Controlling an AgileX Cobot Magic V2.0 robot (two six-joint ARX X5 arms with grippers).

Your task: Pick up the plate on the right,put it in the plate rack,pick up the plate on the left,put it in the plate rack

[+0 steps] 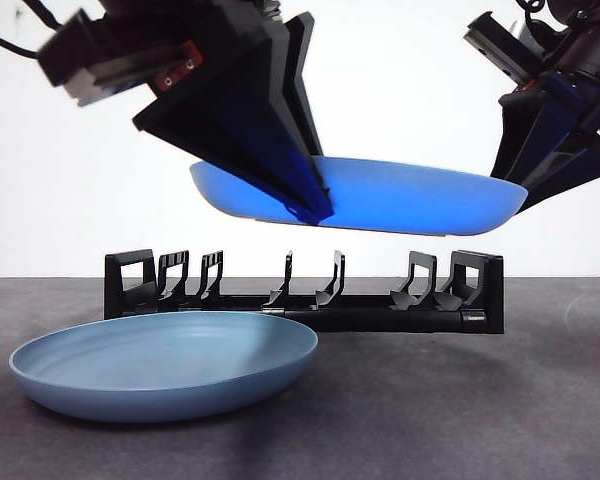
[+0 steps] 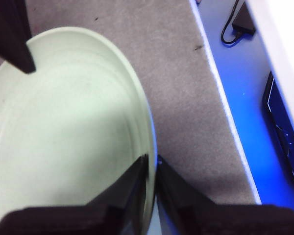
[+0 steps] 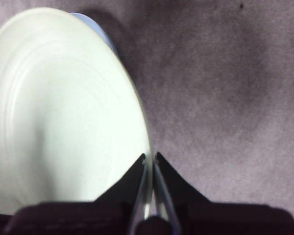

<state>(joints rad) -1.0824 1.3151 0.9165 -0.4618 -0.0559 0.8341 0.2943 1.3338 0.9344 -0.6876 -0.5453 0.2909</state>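
Your left gripper (image 2: 152, 164) and right gripper (image 3: 150, 159) both pinch the rim of one pale green plate (image 1: 380, 195), held level above the plate rack (image 1: 310, 295). The second plate (image 1: 165, 365) (blue) lies on the table (image 1: 460, 410) before the rack's end.

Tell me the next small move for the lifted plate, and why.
Probably open the right gripper first, leaving the left gripper to tilt the lifted plate toward upright before lowering it. It hangs nearly flat above the plate rack, pinched at its rim by the left gripper and right gripper, and the rack's slots take a plate on edge.
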